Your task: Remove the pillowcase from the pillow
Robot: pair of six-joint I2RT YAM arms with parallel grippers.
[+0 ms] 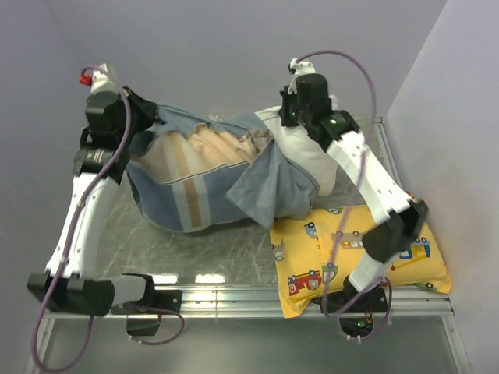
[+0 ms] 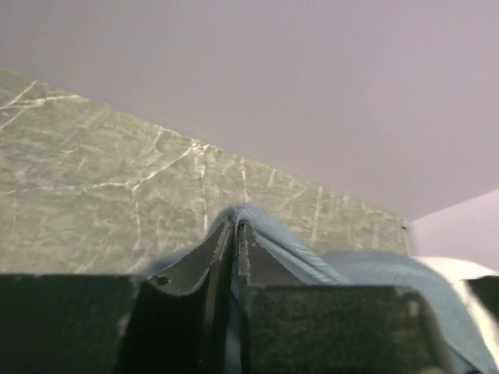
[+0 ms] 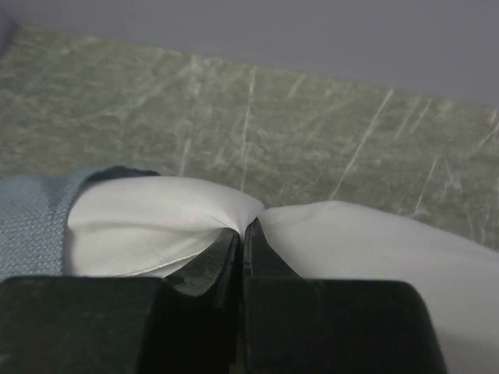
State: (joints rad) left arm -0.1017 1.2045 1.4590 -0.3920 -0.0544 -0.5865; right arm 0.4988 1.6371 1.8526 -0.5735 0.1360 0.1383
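Note:
The blue-grey pillowcase [image 1: 195,191] with tan stripes hangs between my grippers over the middle of the table, one flap hanging loose at its right. The white pillow [image 1: 316,160] sticks out of its right end. At the far left, my left gripper [image 1: 154,118] is shut on a fold of the pillowcase [image 2: 366,269]; in the left wrist view the blue cloth wraps over the tips of this gripper [image 2: 235,226]. My right gripper [image 1: 282,118] pinches the pillow's far end. Its wrist view shows the jaws of the right gripper [image 3: 244,226] closed on white pillow cloth [image 3: 148,226], with the pillowcase edge [image 3: 31,226] to the left.
A yellow pillow [image 1: 359,257] printed with cartoon vehicles lies at the near right, under the right arm's elbow. The marbled green table [image 1: 117,226] ends in a metal rail [image 1: 234,292] at the front. Walls close in at the back and right.

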